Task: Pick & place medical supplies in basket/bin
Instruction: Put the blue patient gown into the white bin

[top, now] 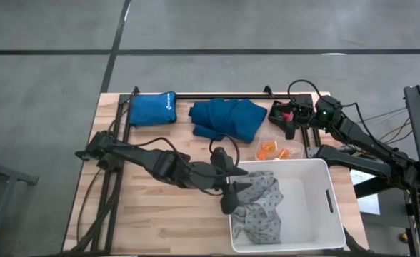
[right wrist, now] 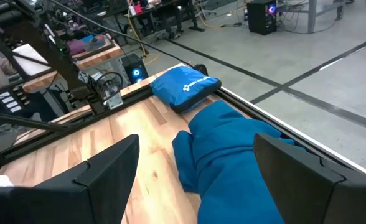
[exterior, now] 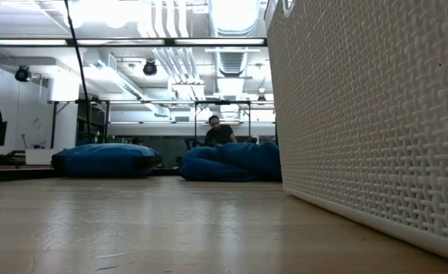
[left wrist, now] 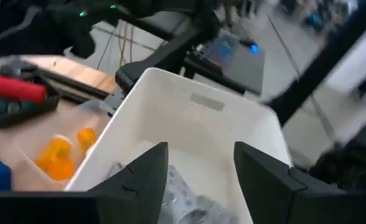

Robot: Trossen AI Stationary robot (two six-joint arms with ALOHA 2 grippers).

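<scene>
The white bin (top: 317,207) stands at the table's near right, and a pale grey patterned garment (top: 261,207) lies crumpled in its left half. My left gripper (top: 230,194) hovers open over the bin's left rim with nothing between its fingers (left wrist: 147,175); the garment (left wrist: 184,200) shows below them. A dark teal garment (top: 228,118) lies bunched at the far middle. Orange pill bottles (top: 271,150) lie just beyond the bin. A pink-red cylinder (top: 287,114) rests in a black tray. My right gripper (top: 297,121) waits open at the far right, above that tray.
A blue zip pouch (top: 153,108) lies at the far left, beside the teal garment. The bin's textured wall (exterior: 361,114) fills the right of the low view. A black frame rail (top: 217,95) runs along the far edge. Bare wood lies at the near left (top: 153,221).
</scene>
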